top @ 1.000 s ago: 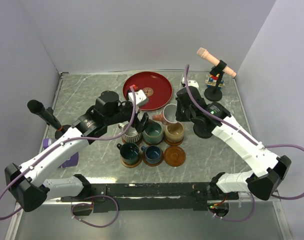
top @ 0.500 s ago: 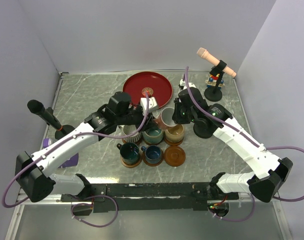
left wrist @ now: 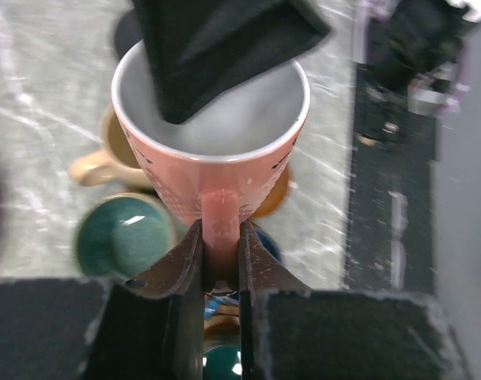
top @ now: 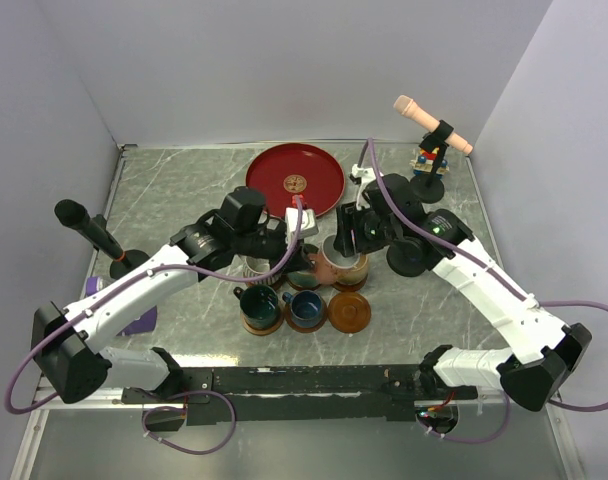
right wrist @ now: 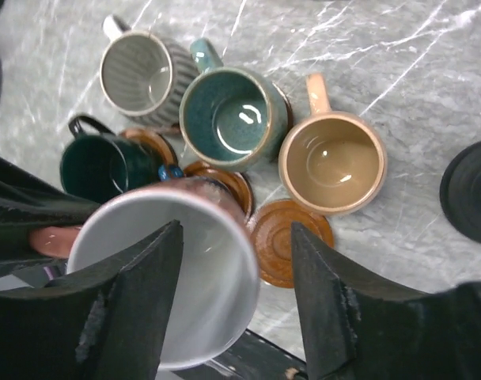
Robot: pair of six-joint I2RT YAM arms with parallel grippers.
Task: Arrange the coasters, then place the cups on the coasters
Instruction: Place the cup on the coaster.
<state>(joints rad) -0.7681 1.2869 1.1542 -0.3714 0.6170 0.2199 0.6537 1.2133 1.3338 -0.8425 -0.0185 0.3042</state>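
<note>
The terracotta-pink cup [left wrist: 213, 119] with a white interior hangs above the group of cups. My left gripper [left wrist: 219, 237] is shut on its handle. My right gripper [right wrist: 234, 229] is open, one finger inside the cup [right wrist: 169, 277] and the other outside its rim. Below stand the grey ribbed cup [right wrist: 138, 75], teal cup [right wrist: 232, 115], beige cup [right wrist: 331, 162] and dark green cup [right wrist: 102, 166]. The dark blue cup [top: 304, 305] sits on a coaster. One ringed brown coaster [right wrist: 288, 237] lies bare in front of the beige cup.
A glossy red plate [top: 319, 170] lies at the back. A peach microphone on a black stand [top: 431, 140] is at the back right, and a black microphone [top: 84, 225] at the left. A black round base [right wrist: 470, 190] sits right of the beige cup.
My left gripper came in and shut on the pink cup's handle. My right gripper opened off its rim. The cup has moved forward over the other cups.
</note>
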